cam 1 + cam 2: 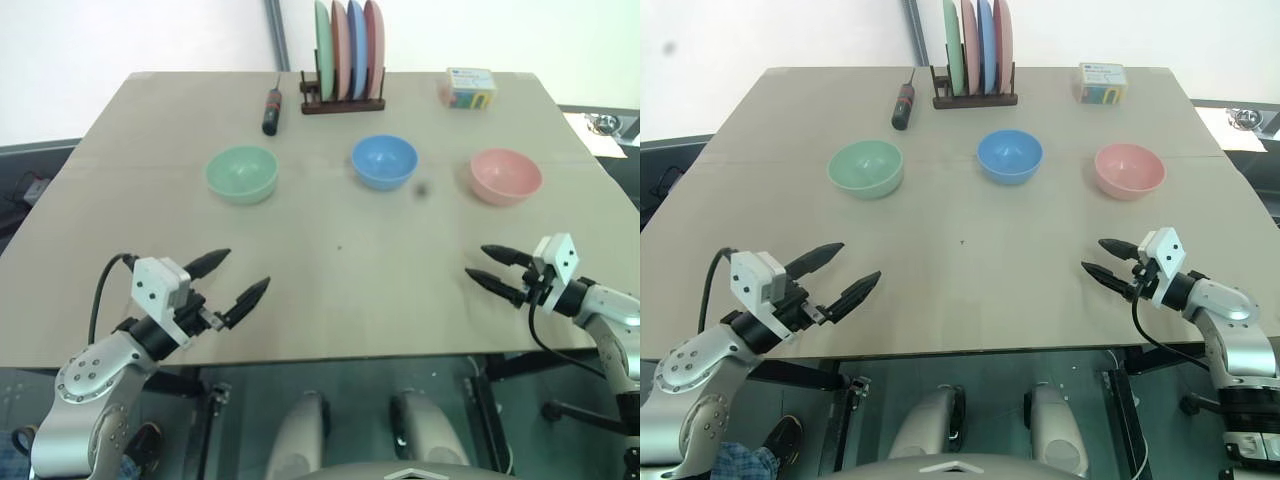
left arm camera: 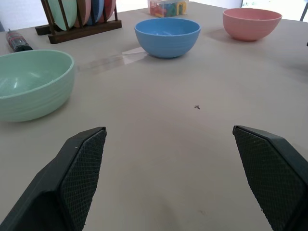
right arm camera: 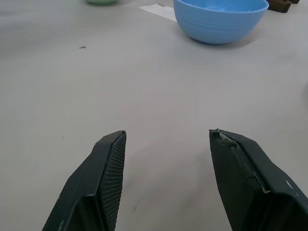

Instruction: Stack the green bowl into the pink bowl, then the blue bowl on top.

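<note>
Three bowls stand in a row across the table's far half: the green bowl [image 1: 241, 174] on the left, the blue bowl [image 1: 384, 161] in the middle, the pink bowl [image 1: 505, 176] on the right. All sit upright and apart. My left gripper [image 1: 240, 276] hovers open near the front left edge, well short of the green bowl [image 2: 29, 84]. My right gripper [image 1: 485, 264] hangs open at the front right, short of the pink bowl, with nothing between its fingers. The blue bowl [image 3: 219, 19] lies ahead of it in the right wrist view.
A wooden rack [image 1: 343, 100] with upright coloured plates stands at the back centre. A dark screwdriver [image 1: 271, 110] lies left of it. A small box of coloured items [image 1: 468, 88] sits at the back right. Bare tabletop [image 1: 340, 250] stretches between bowls and grippers.
</note>
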Available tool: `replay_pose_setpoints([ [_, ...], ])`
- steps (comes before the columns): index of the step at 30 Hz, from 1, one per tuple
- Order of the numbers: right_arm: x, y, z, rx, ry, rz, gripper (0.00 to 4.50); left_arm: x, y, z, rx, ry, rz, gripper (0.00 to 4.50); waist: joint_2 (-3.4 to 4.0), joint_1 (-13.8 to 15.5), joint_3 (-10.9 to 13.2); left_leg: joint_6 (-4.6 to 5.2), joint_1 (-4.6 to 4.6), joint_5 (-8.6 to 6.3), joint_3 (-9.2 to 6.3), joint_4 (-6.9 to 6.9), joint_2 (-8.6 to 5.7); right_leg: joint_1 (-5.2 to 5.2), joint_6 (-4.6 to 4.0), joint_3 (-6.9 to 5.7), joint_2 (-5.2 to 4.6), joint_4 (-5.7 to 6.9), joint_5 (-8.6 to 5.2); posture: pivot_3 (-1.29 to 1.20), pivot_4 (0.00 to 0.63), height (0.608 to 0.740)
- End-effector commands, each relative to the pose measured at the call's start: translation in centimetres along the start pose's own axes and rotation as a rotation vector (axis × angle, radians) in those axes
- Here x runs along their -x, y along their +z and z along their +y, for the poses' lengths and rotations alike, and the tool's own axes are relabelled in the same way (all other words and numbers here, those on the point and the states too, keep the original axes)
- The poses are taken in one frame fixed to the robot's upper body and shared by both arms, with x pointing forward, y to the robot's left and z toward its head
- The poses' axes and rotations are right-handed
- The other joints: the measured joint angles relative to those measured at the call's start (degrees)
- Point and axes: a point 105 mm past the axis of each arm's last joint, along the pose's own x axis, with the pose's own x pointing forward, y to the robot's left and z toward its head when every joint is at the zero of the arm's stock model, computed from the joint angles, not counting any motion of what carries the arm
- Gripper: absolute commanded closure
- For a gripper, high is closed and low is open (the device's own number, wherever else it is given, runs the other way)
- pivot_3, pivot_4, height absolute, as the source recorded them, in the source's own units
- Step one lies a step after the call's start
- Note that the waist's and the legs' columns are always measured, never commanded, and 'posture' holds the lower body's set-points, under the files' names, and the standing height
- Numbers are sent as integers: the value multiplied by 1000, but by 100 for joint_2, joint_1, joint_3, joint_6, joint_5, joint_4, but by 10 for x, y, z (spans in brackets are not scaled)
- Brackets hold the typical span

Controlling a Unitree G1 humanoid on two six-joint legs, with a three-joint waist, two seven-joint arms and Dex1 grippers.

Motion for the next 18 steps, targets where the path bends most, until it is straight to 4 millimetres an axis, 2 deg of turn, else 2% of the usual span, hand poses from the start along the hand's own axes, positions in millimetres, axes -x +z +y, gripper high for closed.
replay_pose_setpoints([
  [1,6,14,-5,45,-20,-42,1620,1,7,-1,-31,-11,-30,0,0,0,0,0,0,0,0,0,0,0,0,0,0,0,0,0,150,740],
  [15,8,9,-2,17,9,-4,1620,1,9,-2,14,-25,-52,0,0,0,0,0,0,0,0,0,0,0,0,0,0,0,0,0,150,740],
  [18,9,7,-1,-4,24,31,786,1,12,-6,35,-54,-74,0,0,2,0,0,0,0,0,0,0,0,0,0,0,0,0,0,150,740],
])
